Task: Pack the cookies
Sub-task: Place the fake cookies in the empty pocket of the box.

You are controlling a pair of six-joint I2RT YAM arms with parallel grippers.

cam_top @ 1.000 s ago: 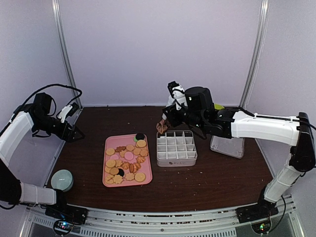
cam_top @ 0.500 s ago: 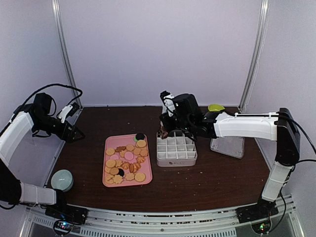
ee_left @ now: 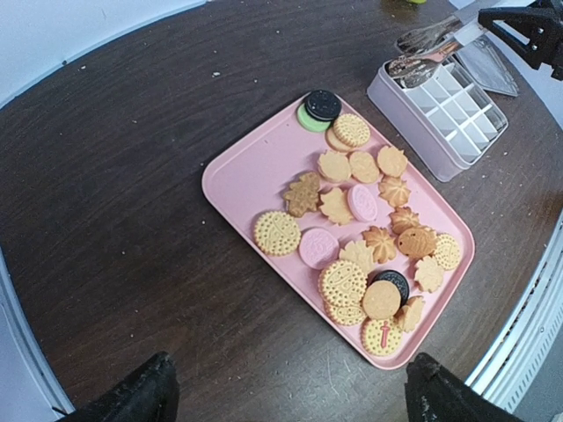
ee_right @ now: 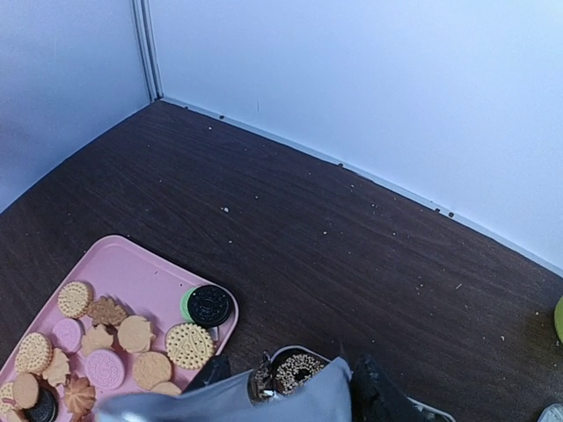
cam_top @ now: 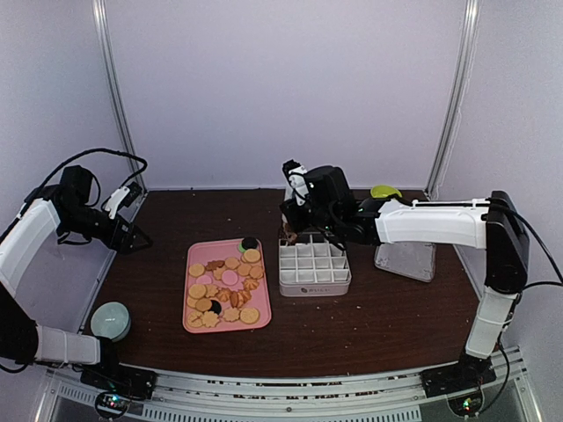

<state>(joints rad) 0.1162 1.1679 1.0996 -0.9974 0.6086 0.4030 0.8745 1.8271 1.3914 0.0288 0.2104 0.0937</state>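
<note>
Several cookies (cam_top: 224, 286) lie on a pink tray (cam_top: 209, 252), also seen in the left wrist view as cookies (ee_left: 361, 237) on the tray (ee_left: 242, 185). My right gripper (cam_top: 297, 221) is shut on metal tongs (ee_right: 246, 406), whose tips reach into the far-left cell of a white divided box (cam_top: 314, 264). A brown sprinkled ring cookie (ee_right: 299, 371) sits in that cell at the tong tips. My left gripper (ee_left: 290, 400) hangs open and empty, high over the table left of the tray.
A clear plastic lid (cam_top: 405, 259) lies right of the box. A green object (cam_top: 384, 191) sits at the back behind it. A pale green round container (cam_top: 111, 319) stands near the front left edge. Metal frame posts rise at both back corners.
My right arm has swung left and lowered the tongs with the brown cookie into the box's far-left cell. The left arm has not moved.
</note>
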